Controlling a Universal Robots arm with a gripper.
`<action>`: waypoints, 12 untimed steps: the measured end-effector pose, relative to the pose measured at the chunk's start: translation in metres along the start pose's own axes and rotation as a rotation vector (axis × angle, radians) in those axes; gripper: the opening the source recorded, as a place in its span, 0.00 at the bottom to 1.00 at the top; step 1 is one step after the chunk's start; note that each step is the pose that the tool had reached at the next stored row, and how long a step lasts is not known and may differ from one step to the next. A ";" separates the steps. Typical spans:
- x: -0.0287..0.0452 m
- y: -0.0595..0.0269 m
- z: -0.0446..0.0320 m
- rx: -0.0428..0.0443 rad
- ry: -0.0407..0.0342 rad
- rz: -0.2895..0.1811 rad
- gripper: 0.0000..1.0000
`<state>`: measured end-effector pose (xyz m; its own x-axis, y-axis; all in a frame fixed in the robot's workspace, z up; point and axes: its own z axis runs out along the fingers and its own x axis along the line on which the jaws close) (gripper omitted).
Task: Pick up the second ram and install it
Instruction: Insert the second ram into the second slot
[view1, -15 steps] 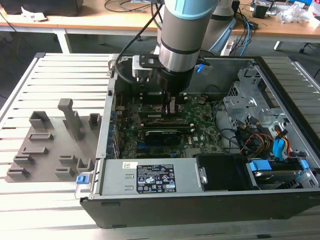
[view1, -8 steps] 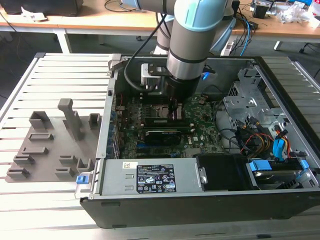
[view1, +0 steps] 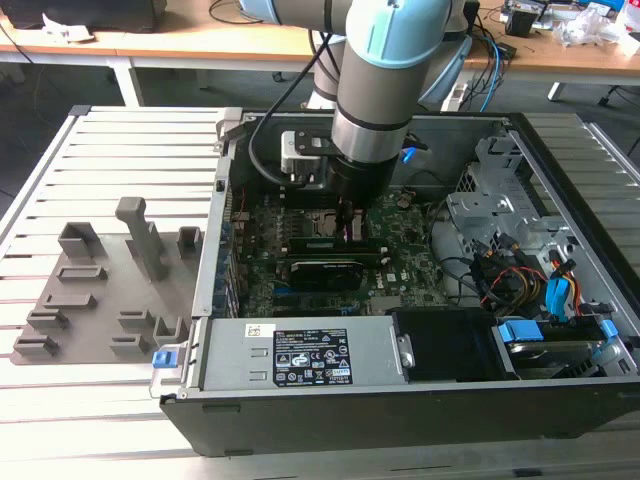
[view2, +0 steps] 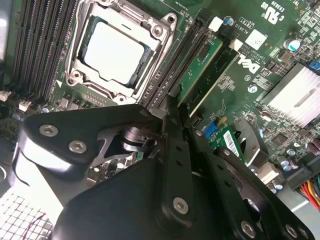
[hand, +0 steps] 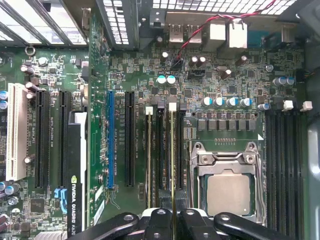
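The second ram (hand: 172, 150) is a slim green strip standing on edge in a memory slot beside the processor socket (hand: 230, 192). In the second wrist view the second ram (view2: 200, 65) runs away from the black fingers (view2: 175, 150). My gripper (hand: 173, 212) is shut around its middle, one finger on each face. In the exterior view the gripper (view1: 350, 232) reaches straight down into the open computer case onto the motherboard (view1: 400, 250).
Another ram strip (hand: 149, 160) stands two slots further from the socket. A black graphics card (hand: 75, 170) lies beyond it. Empty black slots (hand: 285, 165) flank the socket's other side. A grey fixture tray (view1: 100, 290) lies outside the case; cables (view1: 520, 270) and drives crowd the exterior view's right.
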<state>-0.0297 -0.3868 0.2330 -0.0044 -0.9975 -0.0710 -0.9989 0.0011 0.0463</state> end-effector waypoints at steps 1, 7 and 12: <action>-0.0004 0.0000 0.0008 0.0000 -0.0002 -0.001 0.13; -0.0005 -0.0004 0.0056 -0.0003 0.0001 -0.002 0.13; -0.0005 -0.0012 0.0059 -0.0002 -0.0001 -0.002 0.13</action>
<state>-0.0288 -0.3859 0.2271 -0.0019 -0.9975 -0.0712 -0.9989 -0.0014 0.0463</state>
